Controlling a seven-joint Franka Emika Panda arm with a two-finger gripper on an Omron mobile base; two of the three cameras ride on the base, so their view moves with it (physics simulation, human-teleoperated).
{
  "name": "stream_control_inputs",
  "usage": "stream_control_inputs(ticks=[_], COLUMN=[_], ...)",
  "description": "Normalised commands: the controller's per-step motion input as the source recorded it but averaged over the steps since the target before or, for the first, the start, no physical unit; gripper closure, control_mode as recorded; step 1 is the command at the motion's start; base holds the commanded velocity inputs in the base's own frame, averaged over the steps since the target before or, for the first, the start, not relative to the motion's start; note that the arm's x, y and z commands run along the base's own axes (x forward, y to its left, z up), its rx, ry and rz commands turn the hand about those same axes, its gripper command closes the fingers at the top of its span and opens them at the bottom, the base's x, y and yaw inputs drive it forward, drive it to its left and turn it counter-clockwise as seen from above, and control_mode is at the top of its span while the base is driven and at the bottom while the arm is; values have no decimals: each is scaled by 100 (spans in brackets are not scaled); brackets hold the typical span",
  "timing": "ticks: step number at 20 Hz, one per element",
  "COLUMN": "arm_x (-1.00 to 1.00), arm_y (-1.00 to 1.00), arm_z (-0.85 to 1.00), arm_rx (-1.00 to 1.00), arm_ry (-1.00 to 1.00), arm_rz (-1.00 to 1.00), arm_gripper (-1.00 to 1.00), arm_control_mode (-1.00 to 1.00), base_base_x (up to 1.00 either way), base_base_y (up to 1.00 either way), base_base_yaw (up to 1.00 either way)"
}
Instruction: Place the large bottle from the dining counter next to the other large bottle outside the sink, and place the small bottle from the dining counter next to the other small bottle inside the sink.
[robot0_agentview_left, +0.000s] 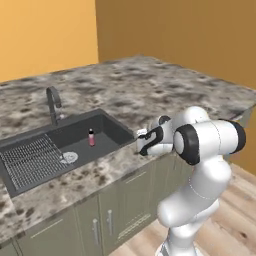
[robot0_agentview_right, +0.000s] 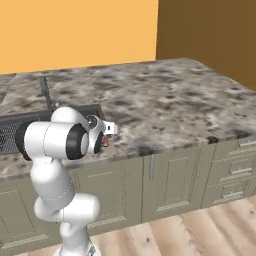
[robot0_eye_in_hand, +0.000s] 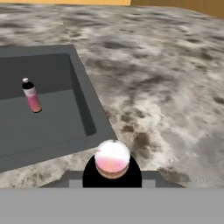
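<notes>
Fingers (robot0_eye_in_hand: 112, 174) pinching a small pink bottle (robot0_eye_in_hand: 112, 158) at bottom centre, over the tabletop (robot0_eye_in_hand: 166, 96); another small bottle (robot0_eye_in_hand: 31, 96) stands upright in the sink (robot0_eye_in_hand: 48, 127), upper left.

Two small pink bottles with dark tops are countable: one small pink bottle (robot0_eye_in_hand: 31, 96) stands upright in the basin at the left of the hand view, and a second small pink bottle (robot0_eye_in_hand: 112, 159) shows end-on at the bottom centre of that view, between the fingertips. There is one dark grey rectangular sink (robot0_agentview_left: 30, 145) at the left of the left base view, with one ribbed drainboard (robot0_agentview_left: 31, 161), one round drain (robot0_agentview_left: 69, 157) and one grey curved faucet (robot0_agentview_left: 53, 104) behind it. One broad mottled grey-brown stone countertop (robot0_agentview_left: 150, 85) spans the frame. One white robot arm (robot0_agentview_left: 200, 165) rises at lower right.
</notes>
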Motion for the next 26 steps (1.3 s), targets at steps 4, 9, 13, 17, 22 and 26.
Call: stream_control_inputs(ticks=[4,9,13,17,22,26], arm_x=[0,0,0,0,0,0], arm_y=[0,0,0,0,0,0], arm_z=[0,0,0,0,0,0], arm_rx=[0,0,0,0,0,0], arm_ry=[0,0,0,0,0,0], arm_rz=[0,0,0,0,0,0], arm_gripper=[100,100,100,100,100,100], arm_control_mode=[100,100,100,100,100,100], base_base_x=[76,34,29,19,5,19], base_base_y=[-24,0,0,0,0,0], base_base_yaw=[43,25,29,30,24,17])
